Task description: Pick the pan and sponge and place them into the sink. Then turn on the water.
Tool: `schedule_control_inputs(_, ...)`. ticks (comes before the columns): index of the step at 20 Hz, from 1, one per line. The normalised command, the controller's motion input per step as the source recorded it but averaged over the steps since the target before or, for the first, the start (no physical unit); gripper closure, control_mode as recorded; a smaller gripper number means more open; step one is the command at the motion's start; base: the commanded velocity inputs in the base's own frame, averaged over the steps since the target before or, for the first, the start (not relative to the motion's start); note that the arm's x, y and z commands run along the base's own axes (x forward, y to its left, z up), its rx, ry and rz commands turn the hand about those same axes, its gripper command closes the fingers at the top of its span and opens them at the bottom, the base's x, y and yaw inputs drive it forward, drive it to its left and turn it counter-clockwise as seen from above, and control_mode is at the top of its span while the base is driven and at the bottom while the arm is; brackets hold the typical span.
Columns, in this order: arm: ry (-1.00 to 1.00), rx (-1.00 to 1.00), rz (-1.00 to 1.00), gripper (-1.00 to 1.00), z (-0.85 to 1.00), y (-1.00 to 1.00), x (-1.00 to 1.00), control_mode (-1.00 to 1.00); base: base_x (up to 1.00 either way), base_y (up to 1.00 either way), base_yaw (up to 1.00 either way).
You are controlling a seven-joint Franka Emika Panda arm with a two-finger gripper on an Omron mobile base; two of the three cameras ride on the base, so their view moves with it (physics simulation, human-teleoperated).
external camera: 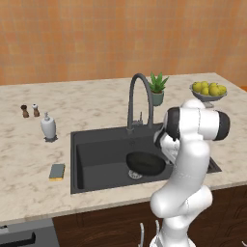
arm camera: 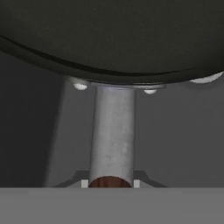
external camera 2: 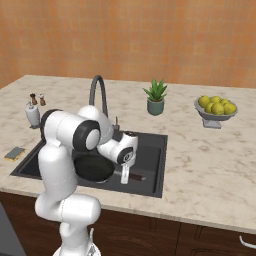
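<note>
Right under your camera, the hand [external camera 2: 124,176] is clenched on the brown handle of the pan [external camera: 145,163], which sits low inside the sink [external camera: 91,159], over the drain. If you release it before it rests flat, it could tip and bang the basin. On the surface [external camera: 29,164] left of the sink lies the sponge [external camera: 57,171], not yet picked.

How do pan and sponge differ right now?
The pan is round, black and broad; the sponge is a small flat rectangle, grey-blue over yellow. The pan sits down in the sink over the drain; the sponge lies on the counter left of the sink. The fingers are shut on the pan's handle; the sponge lies untouched.
</note>
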Motion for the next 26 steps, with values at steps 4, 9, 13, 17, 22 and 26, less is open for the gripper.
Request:
schedule_control_inputs(4, 0.00, 0.00, 0.00, 1.00, -0.51, 0.00, 0.12, -1.00, 0.00, 0.00, 0.00)
schedule_control_inputs(9, 0.00, 0.00, 0.00, 1.00, -0.42, 0.00, 0.20, -1.00, 0.00, 0.00, 0.00)
schedule_control_inputs(13, 0.00, 0.00, 0.00, 1.00, -0.40, 0.00, 0.20, -1.00, 0.00, 0.00, 0.00)
schedule_control_inputs(17, 0.00, 0.00, 0.00, 1.00, -0.39, 0.00, 0.17, -1.00, 0.00, 0.00, 0.00)
schedule_control_inputs(22, 0.00, 0.00, 0.00, 1.00, -0.43, 0.00, 0.20, -1.00, 0.00, 0.00, 0.00)
schedule_control_inputs(26, 0.00, 0.00, 0.00, 1.00, -0.39, -0.01, 0.16, -1.00, 0.00, 0.00, 0.00)
